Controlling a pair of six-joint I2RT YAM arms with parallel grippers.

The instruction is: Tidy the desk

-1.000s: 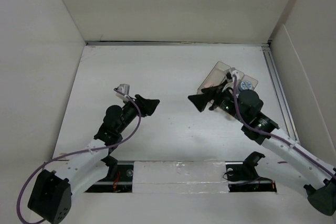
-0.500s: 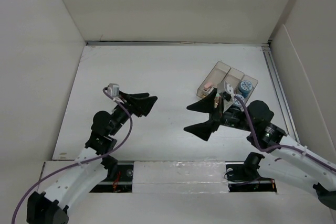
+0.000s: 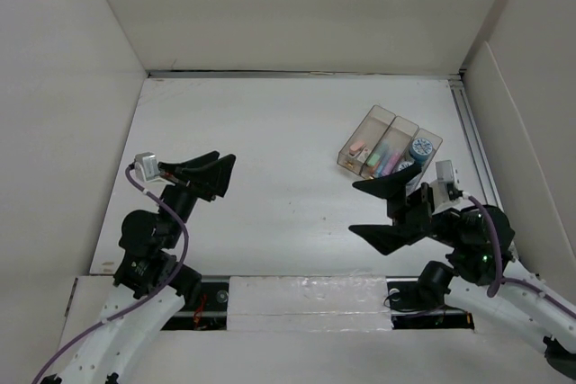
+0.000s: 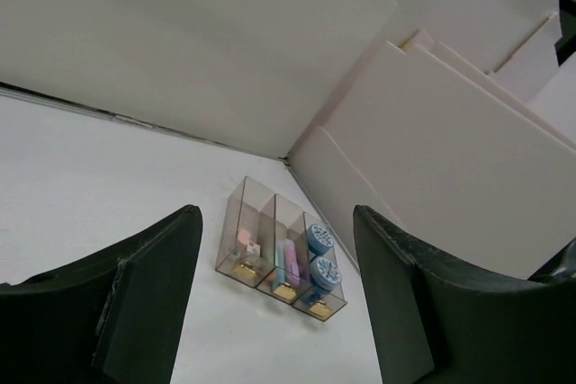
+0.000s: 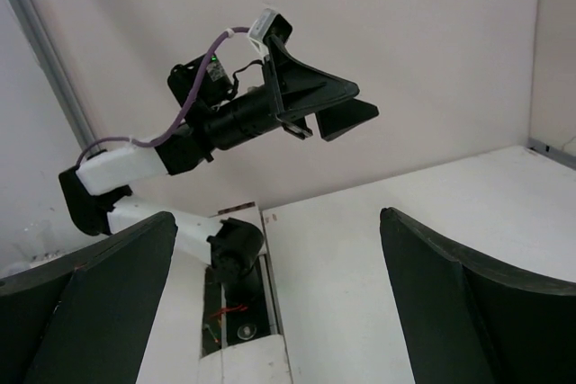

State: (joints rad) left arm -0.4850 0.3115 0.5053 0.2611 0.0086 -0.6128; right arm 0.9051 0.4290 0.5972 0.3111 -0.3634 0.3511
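The desk (image 3: 270, 123) is a flat white tabletop with white panel walls. My left gripper (image 3: 205, 173) is open and empty, raised over the left part of the desk. In the left wrist view, the left gripper (image 4: 274, 218) points toward the clear three-compartment tray (image 4: 279, 263). My right gripper (image 3: 382, 209) is open and empty, just in front of the tray (image 3: 389, 152) and apart from it. In the right wrist view, the right gripper (image 5: 277, 218) faces the left arm (image 5: 243, 114).
The tray holds a pink item (image 3: 357, 147), pastel sticks (image 3: 387, 157) and blue round caps (image 3: 420, 147), one kind per compartment. A metal rail (image 3: 474, 137) runs along the desk's right edge. The arm bases sit at the near edge.
Both arms have pulled back toward the near edge. The right gripper has moved away from the tray and stayed wide open. The left gripper has moved left and opened.
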